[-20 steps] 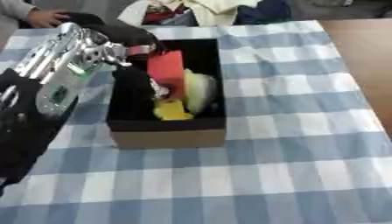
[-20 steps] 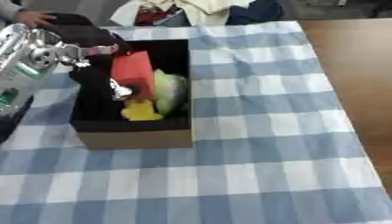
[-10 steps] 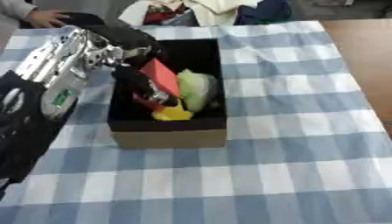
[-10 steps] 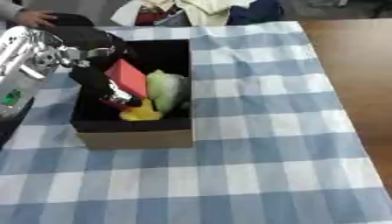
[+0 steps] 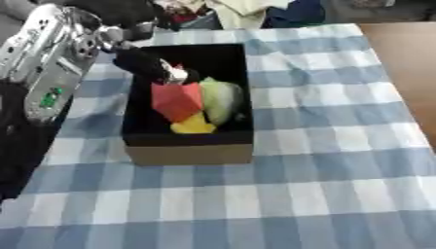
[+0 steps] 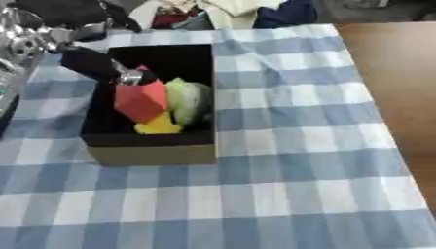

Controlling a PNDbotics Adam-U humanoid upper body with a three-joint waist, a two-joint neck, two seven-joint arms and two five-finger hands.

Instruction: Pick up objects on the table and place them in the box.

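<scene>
A cardboard box (image 5: 189,153) with a black inside stands on the checked cloth. In it lie a red block (image 5: 176,99), a pale green object (image 5: 221,98) and a yellow object (image 5: 192,126). My left hand (image 5: 146,64) reaches in from the upper left over the box's far left corner. One straight dark finger with a silver tip (image 5: 177,74) touches the top corner of the red block, which leans on the yellow object. No other finger shows around the block. The right hand is out of sight.
The silver and black left forearm (image 5: 47,58) covers the cloth left of the box. A blue and white checked cloth (image 5: 323,160) spreads right and in front. Bare brown tabletop (image 5: 407,63) lies at the right edge. Clothes (image 5: 243,9) are heaped at the far edge.
The red block has gone from hanging at the hand, down into the box, and now rests there on the yellow object. The hand has drawn back towards the far left corner.
</scene>
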